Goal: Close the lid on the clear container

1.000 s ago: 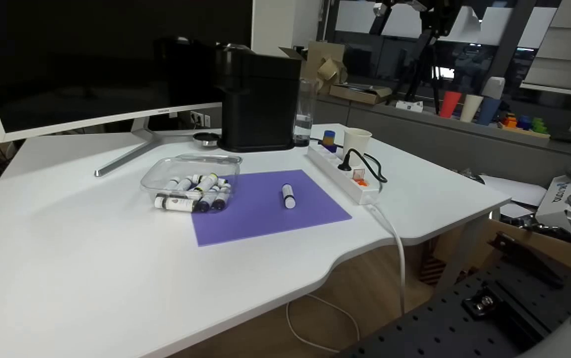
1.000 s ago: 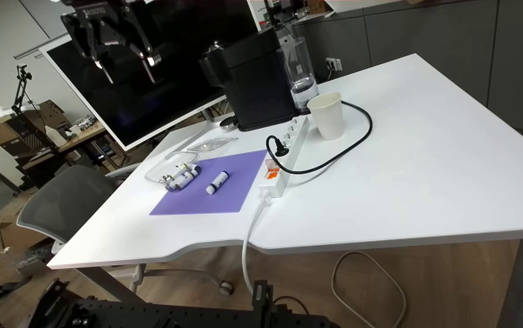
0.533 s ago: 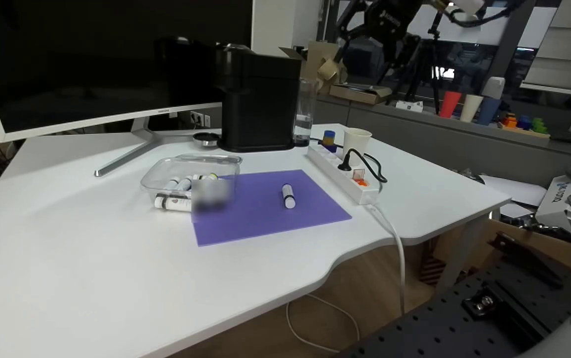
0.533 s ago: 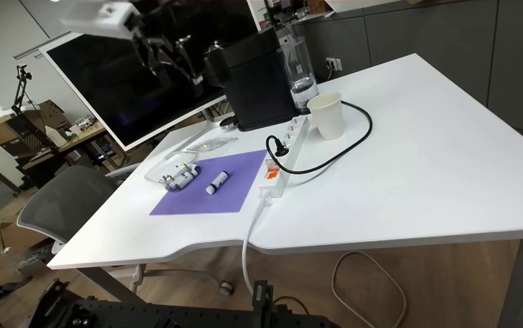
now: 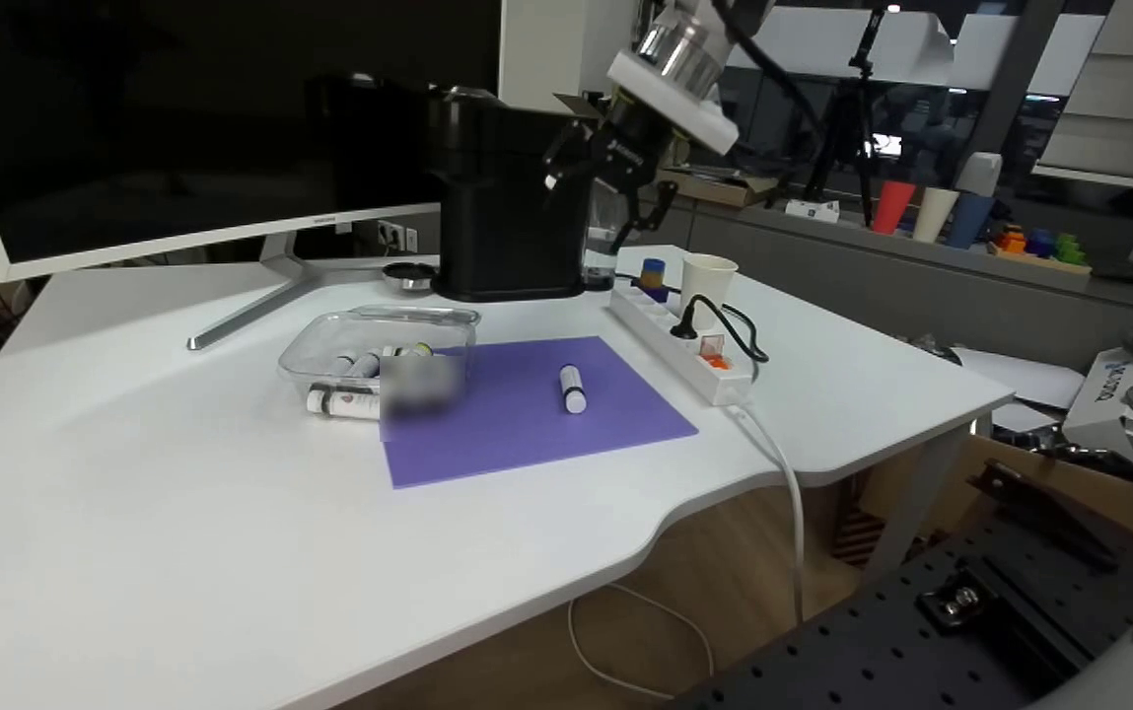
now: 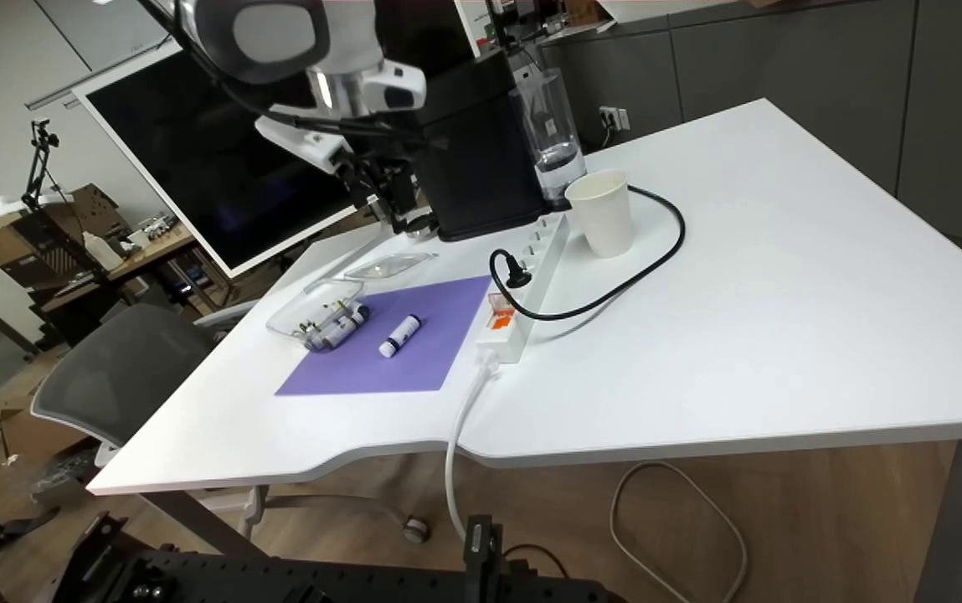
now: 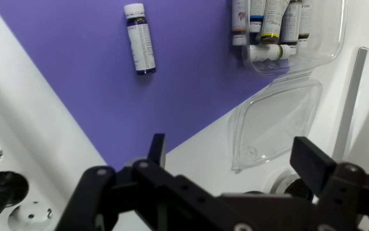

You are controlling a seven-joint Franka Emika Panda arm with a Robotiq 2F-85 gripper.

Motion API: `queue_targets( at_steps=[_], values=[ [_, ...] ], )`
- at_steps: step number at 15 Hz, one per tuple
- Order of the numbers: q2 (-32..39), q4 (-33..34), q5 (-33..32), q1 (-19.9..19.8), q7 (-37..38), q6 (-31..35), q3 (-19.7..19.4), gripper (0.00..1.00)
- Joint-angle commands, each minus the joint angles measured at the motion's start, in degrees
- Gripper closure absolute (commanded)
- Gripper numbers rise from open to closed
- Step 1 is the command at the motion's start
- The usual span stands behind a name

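The clear container [image 7: 327,32] is a low transparent box holding several small white-labelled bottles. It stands partly on the purple mat and shows in both exterior views [image 5: 305,350] [image 6: 286,316]. The lid [image 7: 274,125] is a thin transparent panel lying folded open beside the container, joined along one edge; it shows in both exterior views [image 5: 418,314] [image 6: 388,265]. My gripper [image 7: 232,149] is open and empty, above the table. It is in front of the black machine in an exterior view [image 5: 586,214]. In the wrist view the lid's outer corner appears between its fingers.
A lone bottle [image 7: 141,45] lies on the purple mat [image 7: 184,80]. A white power strip [image 5: 679,345] with a black plug and a paper cup [image 5: 707,281] stand to one side. The tall black machine [image 5: 517,207], a water cylinder [image 6: 556,159] and the monitor stand [image 5: 255,316] are behind.
My arm has come down and toward the table, from the top of the exterior views to beside the black machine. The container, lid and lone bottle have not moved.
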Motion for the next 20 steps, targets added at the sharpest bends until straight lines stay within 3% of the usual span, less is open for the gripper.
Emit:
queue_targets(
  at_steps=[1, 5, 10, 18, 20],
  values=[
    [11.37, 12.0, 0.32, -3.16, 6.06, -4.61, 3.69, 0.0],
    [19.45, 20.08, 0.78, -5.42, 8.63, -9.49, 6.89, 0.0],
    [24.65, 25.85, 2.58, -6.48, 8.2, -13.09, 9.69, 0.0],
    [29.17, 28.88, 8.59, -5.57, 6.14, -7.96, 12.42, 0.0],
    [28.21, 27.12, 7.54, -5.19, 5.8, -8.12, 11.89, 0.0]
  ],
)
